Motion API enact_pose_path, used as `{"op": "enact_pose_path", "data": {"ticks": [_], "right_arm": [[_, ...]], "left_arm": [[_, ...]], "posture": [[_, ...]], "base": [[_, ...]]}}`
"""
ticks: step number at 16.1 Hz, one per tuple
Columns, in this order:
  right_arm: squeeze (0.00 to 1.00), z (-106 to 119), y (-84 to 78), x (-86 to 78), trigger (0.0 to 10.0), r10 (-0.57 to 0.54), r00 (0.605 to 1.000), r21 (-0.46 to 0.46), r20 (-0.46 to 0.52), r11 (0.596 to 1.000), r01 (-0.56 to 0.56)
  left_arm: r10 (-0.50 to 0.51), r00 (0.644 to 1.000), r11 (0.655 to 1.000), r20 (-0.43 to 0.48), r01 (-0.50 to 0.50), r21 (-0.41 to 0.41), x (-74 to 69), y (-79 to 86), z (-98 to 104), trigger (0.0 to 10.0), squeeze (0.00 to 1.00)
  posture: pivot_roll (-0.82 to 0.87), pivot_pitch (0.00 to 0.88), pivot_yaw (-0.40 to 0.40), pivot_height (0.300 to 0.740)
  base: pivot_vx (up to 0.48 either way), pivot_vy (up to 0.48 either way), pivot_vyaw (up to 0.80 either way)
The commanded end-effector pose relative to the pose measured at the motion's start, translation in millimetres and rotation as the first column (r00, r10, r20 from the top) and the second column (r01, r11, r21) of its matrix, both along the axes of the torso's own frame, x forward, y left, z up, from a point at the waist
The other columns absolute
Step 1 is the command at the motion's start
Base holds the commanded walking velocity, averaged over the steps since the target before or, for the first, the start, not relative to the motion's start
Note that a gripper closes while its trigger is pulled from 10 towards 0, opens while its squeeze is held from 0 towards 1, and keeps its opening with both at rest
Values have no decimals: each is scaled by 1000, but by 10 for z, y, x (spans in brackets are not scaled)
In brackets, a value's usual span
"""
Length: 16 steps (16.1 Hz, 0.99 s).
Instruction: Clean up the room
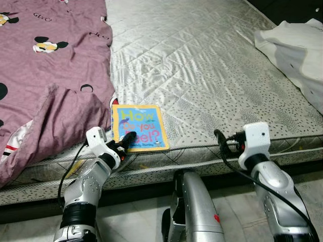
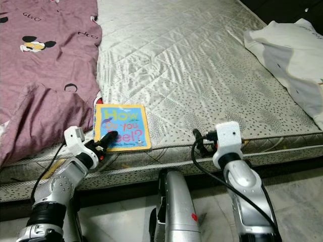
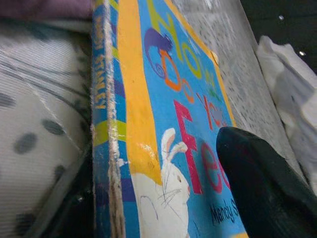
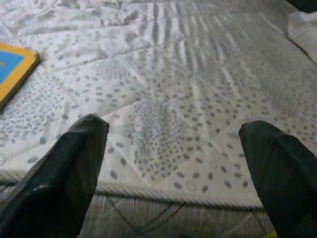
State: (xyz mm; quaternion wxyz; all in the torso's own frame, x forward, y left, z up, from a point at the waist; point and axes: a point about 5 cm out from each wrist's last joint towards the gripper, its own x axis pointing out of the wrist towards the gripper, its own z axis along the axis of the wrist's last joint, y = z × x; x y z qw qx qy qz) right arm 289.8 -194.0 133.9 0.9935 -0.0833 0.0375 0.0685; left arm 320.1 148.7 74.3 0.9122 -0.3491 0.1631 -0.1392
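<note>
The robot's silver torso [image 1: 194, 212] is seen lowest in the head views, over a pale tiled floor [image 1: 141, 222], with the two arms raised to the near edge of a bed. A bare quilted mattress [image 1: 202, 65], grey-white with a dotted pattern, is spread across the scene. A children's book [image 1: 139, 127] is laid flat at the mattress's near edge, its blue cover framed in yellow and printed "How Do you Feel?" in coloured letters; in the left wrist view a white rabbit is drawn on the cover, "Mandy S" is partly read below it and "STANLEY" on the spine. The left gripper [image 1: 126, 140] is set at the book's near edge, one black finger [image 3: 262, 188] lying over the cover; whether the book is pinched cannot be told. The right gripper [image 4: 173, 163] is held with its fingers spread wide above the mattress edge, well apart from the book. A mauve blanket [image 1: 50, 75], printed with cartoon mouse figures and "GUCCI" lettering, is bunched just beside the book. A white cloth [image 1: 298, 50] is heaped at the far right.
</note>
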Motion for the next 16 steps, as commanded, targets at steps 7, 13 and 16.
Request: {"op": "enact_pose_path", "data": {"ticks": [7, 13, 16], "right_arm": [[0, -18, 42, 93, 10000, -7, 1000, -2, 17, 1000, 7], [0, -8, 96, 195, 10000, -11, 999, 4, 41, 1000, 10], [0, 5, 148, 274, 10000, -10, 998, 14, 60, 1000, 9]], "left_arm": [[-115, 986, 989, -121, 102, -111, -20, -162, -125, 0, 0], [-98, 992, 989, -77, 88, -121, 85, -121, -8, 0, 0], [-64, 998, 994, -25, 61, -96, 172, -77, 108, 0, 0]], "posture": [[-153, 85, -117, 466], [-134, 54, -110, 466], [-119, 29, -104, 466]], "base": [[0, 0, 0], [0, 0, 0], [0, 0, 0]]}}
